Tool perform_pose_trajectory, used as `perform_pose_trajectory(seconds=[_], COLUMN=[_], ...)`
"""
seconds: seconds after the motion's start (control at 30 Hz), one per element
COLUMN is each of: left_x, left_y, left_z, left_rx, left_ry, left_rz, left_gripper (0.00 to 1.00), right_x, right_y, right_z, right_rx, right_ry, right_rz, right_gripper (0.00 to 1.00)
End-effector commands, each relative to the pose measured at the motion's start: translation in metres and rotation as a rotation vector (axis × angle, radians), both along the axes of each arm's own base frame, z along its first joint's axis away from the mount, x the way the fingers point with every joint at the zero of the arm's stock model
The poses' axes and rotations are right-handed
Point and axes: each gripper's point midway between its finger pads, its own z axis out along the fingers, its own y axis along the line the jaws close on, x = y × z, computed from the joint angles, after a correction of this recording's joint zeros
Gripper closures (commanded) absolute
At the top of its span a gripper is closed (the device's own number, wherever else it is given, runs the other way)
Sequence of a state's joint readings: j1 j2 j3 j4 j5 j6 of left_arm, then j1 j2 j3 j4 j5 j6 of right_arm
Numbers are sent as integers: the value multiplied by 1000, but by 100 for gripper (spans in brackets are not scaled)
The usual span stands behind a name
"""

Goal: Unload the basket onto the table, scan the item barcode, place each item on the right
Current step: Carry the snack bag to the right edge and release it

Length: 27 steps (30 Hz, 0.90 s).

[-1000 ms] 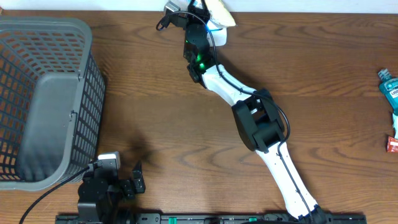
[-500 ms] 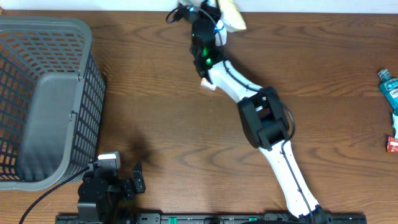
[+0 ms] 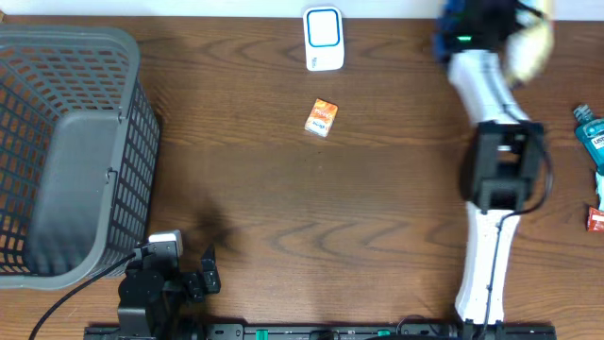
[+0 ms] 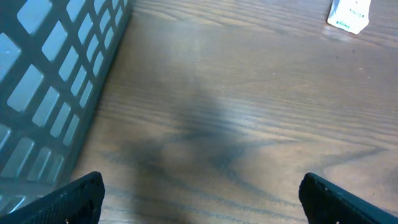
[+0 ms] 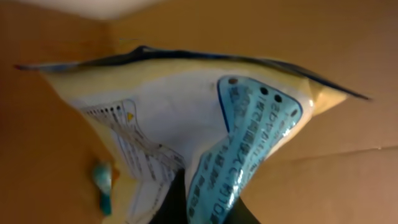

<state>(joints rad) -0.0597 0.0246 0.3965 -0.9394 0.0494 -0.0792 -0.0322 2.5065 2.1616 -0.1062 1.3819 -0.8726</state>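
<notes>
Wood of the table [image 3: 283, 208] lay bare in a broad stretch below the scanner [image 3: 323, 38], broken only by a small orange box [image 3: 322, 118] just below it. The grey basket [image 3: 57, 42] walled off the side far left of the scanner. A teal bottle [image 3: 591, 137] and a red packet [image 3: 596, 219] sat at the edge far to its right.

The right arm reached long to the back edge, well right of the scanner. The right gripper [image 3: 500, 24] was clamped tight on a yellow-and-blue pouch [image 5: 186, 143], lifted off the wood. The left gripper [image 3: 200, 279] sat low at the near edge, left of the scanner, with its jaws spread wide and holding nothing.
</notes>
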Motion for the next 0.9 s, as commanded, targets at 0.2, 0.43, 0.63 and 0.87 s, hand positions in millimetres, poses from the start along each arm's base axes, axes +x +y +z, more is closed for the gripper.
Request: perform_pose_trajectory(seconds=[0.2,0.43,0.63,0.87], left_x=[0,0,0,0], left_y=[2,2,2,2], left_z=[-2,-2,-2,-2], left_rx=[-3,-3,-3,-3], left_ry=[4,4,5,4], left_rz=[14,14,14,14], left_gripper=[0,0,0,0], right_x=[-56,-93,-96,-90], right_y=[-84,-123,-101,17], right_z=[-68,-62,-4,91], right_rx=[270,386,677,1323], right_ry=[-151,-243,-502,-790], right_rz=[-140,-235,-152,120], right_gripper=[90,16,1,1])
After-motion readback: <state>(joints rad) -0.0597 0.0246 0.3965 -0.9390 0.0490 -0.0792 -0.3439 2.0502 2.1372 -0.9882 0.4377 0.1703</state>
